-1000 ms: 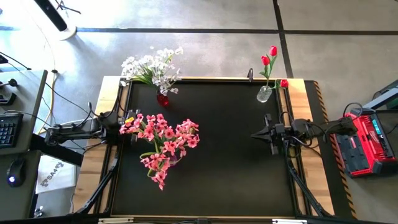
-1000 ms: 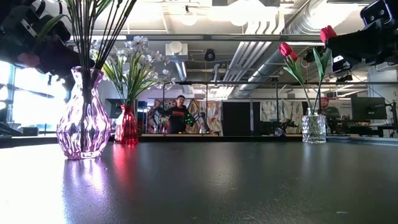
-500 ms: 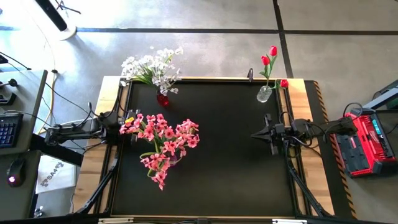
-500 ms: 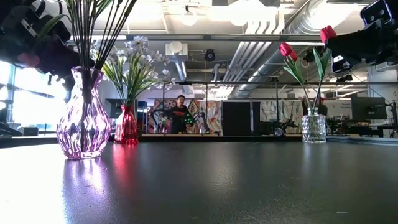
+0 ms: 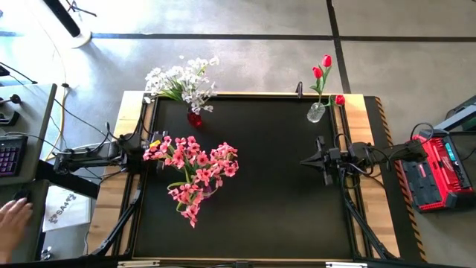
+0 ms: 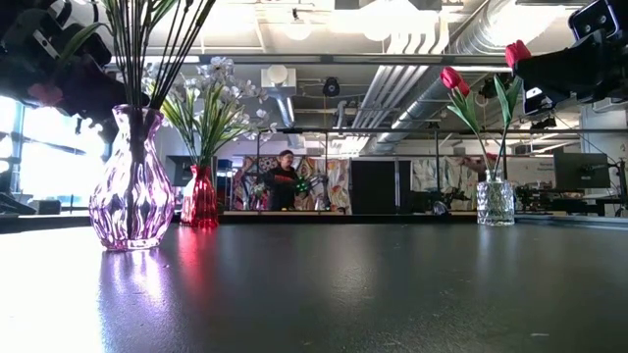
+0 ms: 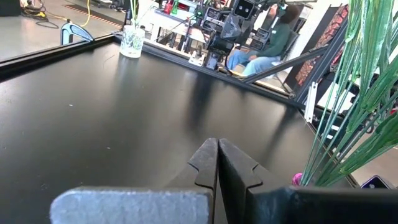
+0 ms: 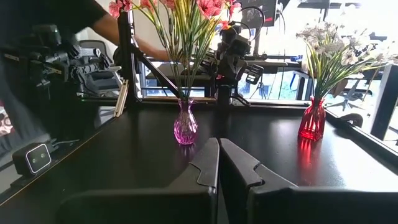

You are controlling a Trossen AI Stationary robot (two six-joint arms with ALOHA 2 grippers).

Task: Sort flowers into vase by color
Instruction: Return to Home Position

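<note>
Well, my left gripper [image 7: 217,142] and right gripper [image 8: 219,140] hang empty, fingers pressed together, at opposite edges of the table [image 5: 268,212]. Just beside my left, the pink flowers [image 5: 195,175] fill the purple vase [image 6: 130,186]; a careless swing could snag them and tip it. Farther back stand the white flowers [image 5: 182,80] and red tulips [image 5: 321,68].

My two arms are dark, nearly black, built of slim jointed segments. Thin black cables loop loosely along the left arm [image 5: 89,155]. The right arm [image 5: 364,154] carries similar loops. Up close, my left gripper [image 7: 218,143] has two matte black fingers [image 7: 205,167] with angular, stepped inner edges, set on a grey-faced body. My right gripper [image 8: 219,142] has matching fingers on a darker body.
</note>
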